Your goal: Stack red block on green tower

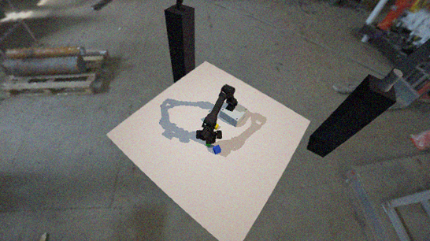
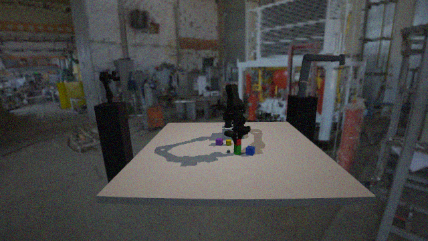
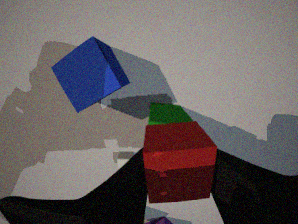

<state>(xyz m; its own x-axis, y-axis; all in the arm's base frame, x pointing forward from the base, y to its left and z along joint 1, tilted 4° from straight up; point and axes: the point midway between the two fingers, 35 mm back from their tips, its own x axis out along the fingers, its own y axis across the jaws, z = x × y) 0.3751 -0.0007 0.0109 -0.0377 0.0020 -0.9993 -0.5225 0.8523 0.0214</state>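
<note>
My gripper (image 2: 238,138) (image 3: 173,151) (image 1: 210,138) is shut on the red block (image 2: 238,142) (image 3: 178,156). It holds the block right over the green tower (image 2: 237,150) (image 3: 168,113) (image 1: 209,145), which stands upright on the table. In the exterior view the red block's underside meets the tower's top; I cannot tell whether it rests on it. In the wrist view a side face of the tower shows past the red block.
A blue block (image 2: 250,150) (image 3: 89,72) (image 1: 216,149) lies close to the right of the tower. A purple block (image 2: 219,141) and a yellow block (image 2: 229,142) (image 1: 216,127) lie to its left. The arm's grey base box (image 1: 233,115) stands behind.
</note>
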